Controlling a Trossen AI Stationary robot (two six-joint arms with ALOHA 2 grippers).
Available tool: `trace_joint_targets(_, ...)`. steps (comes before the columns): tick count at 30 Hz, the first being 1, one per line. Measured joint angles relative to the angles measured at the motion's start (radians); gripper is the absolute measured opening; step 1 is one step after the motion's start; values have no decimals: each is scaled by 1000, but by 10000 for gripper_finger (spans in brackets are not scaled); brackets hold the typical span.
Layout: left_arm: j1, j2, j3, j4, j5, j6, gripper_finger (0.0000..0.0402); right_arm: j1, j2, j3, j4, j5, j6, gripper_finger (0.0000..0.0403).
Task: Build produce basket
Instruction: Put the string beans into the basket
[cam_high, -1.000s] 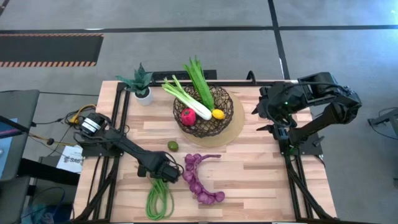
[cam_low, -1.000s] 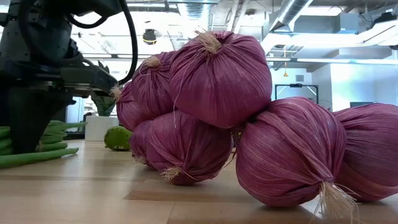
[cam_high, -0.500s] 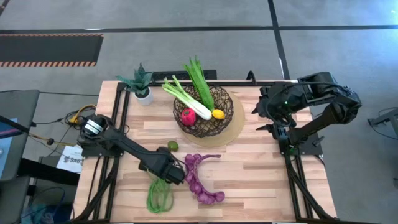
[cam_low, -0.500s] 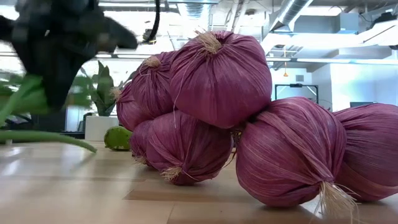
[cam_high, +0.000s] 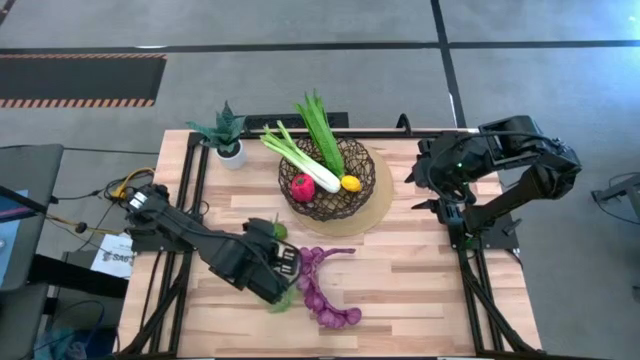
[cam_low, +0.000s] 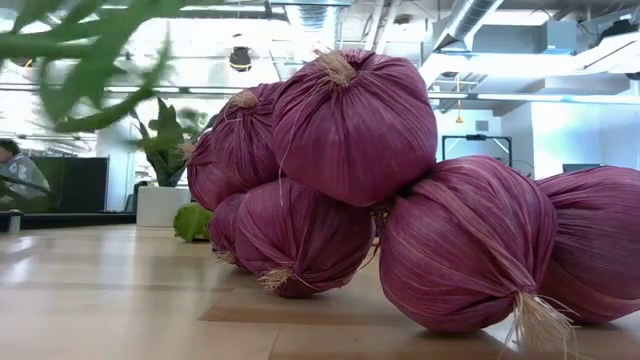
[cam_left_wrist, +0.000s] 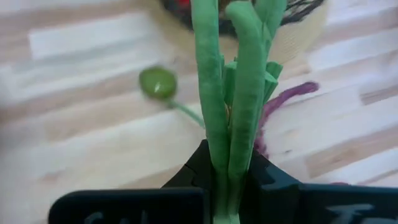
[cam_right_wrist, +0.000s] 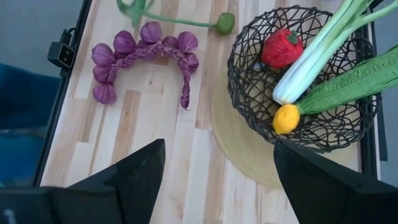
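Note:
The dark wire basket (cam_high: 325, 182) stands on a tan mat at the table's far middle. It holds the leek (cam_high: 300, 160), the leafy stalks (cam_high: 320, 130), the red pepper (cam_high: 302, 186) and the lemon (cam_high: 350, 183). The purple onion string (cam_high: 325, 290) lies on the table in front of it. The lime (cam_high: 278, 232) lies left of the string. My left gripper (cam_high: 284, 274) is above the table beside the onion string, shut on the green beans (cam_left_wrist: 230, 93). My right gripper (cam_right_wrist: 217, 186) is open and empty at the table's right edge. My left gripper pinches the bundle of long green beans (cam_left_wrist: 227, 163) between its two fingers. The fingers lie across the bundle. The beans run on past the fingertips toward the basket, and a short green end (cam_high: 283, 300) shows on the near side. The bundle is lifted clear of the table.
A small potted spiky plant (cam_high: 226, 135) stands at the far left corner. The tan mat (cam_high: 378, 205) shows beyond the basket's rim. Bare wood lies between the onion string and the right arm (cam_high: 480, 185). A person shows far off in the low view (cam_low: 15, 170).
My left gripper has gone up and toward the table's right and far edges, nearer the lime and the onion string, and has tipped. The green beans, which lay on the table near its front edge, have been lifted clear with it.

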Motion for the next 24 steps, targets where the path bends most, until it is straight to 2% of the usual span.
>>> trace_joint_targets(3, 1, 1, 43, 1, -74, 59, 4, 0, 0, 0, 0, 0, 21, 317)
trace_joint_targets(8, 13, -3, 110, -2, -275, 162, 4, 0, 0, 0, 0, 0, 50, 317)
trace_joint_targets(12, 16, -7, 199, -1, -429, 261, 4, 0, 0, 0, 0, 0, 72, 317)
trace_joint_targets(20, 21, -8, 392, 33, -672, 513, 3, 0, 0, 0, 0, 0, 73, 317)
trace_joint_targets(24, 46, -7, 466, 136, -717, 723, 3, 0, 0, 0, 0, 0, 73, 317)
